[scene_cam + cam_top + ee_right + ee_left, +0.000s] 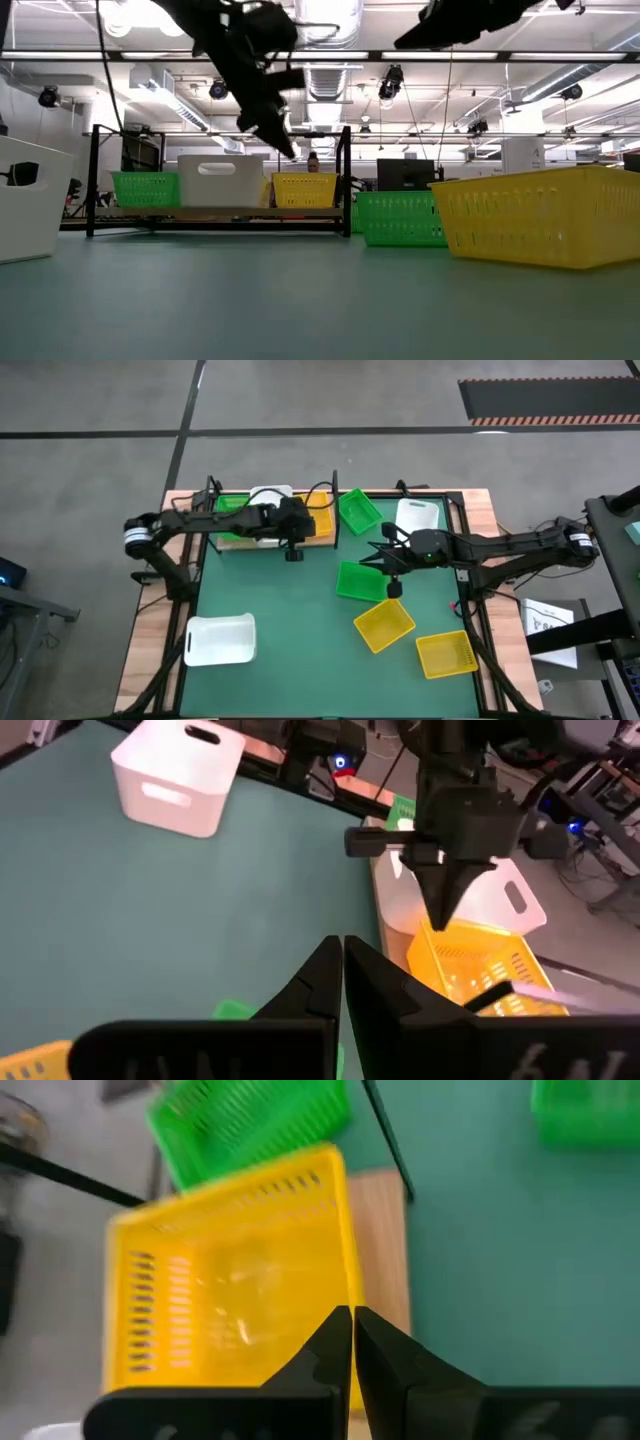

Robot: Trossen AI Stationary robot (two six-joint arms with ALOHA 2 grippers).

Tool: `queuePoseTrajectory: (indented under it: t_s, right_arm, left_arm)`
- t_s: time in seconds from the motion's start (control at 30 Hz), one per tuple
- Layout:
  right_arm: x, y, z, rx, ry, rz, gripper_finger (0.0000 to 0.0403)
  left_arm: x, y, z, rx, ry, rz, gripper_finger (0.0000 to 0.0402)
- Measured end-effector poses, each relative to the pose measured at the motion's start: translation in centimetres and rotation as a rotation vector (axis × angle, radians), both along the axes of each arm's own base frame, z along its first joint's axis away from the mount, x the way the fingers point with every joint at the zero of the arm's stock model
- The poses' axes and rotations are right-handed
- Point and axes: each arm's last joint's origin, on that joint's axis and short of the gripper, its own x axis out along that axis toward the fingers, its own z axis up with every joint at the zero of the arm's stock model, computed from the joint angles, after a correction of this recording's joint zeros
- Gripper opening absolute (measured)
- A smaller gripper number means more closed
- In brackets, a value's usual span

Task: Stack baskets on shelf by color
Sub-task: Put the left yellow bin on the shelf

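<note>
The shelf [240, 542] stands at the mat's far left and holds a green basket [230, 506], a white one [270, 494] and a yellow one [318, 520] side by side. My left gripper [292, 552] is shut and hovers just above the near rim of that yellow basket [230, 1280]; the low view shows its tip [288, 150] clear of the basket [303, 190]. My right gripper [393, 586] is shut and hangs high over the mat's middle, beside a loose green basket [360, 580]. In the right wrist view its shut fingers [340, 955] point toward the shelf.
Loose on the mat are a green basket [360, 510] and a white one [418, 515] at the far edge, two yellow ones [383, 625] [445, 655] near right, and a white one [220, 640] near left. Bare mat lies in the near middle.
</note>
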Motion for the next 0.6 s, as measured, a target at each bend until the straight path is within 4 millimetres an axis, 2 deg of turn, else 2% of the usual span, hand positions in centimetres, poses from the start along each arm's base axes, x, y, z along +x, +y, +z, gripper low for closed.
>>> queuePoseTrajectory:
  t_s: [0.13,0.33,0.5,0.6]
  right_arm:
    - [-0.4,0.0,-0.1,-0.011,-0.005,0.004,0.0009]
    - [-0.5,0.0,0.1,-0.014,-0.013,0.005,0.0009]
    - [-0.5,0.0,0.1,-0.023,-0.012,0.008,0.0009]
    - [-0.5,0.0,0.1,-0.022,-0.012,0.008,0.0009]
  left_arm:
    - [-0.3,1.0,-0.7,-0.017,0.067,0.021,0.0]
    - [-0.8,1.1,-0.3,-0.015,0.065,0.031,0.0]
    - [-0.3,1.3,0.6,0.019,-0.038,0.032,0.0]
    - [0.1,1.4,0.1,0.023,-0.074,0.025,0.0]
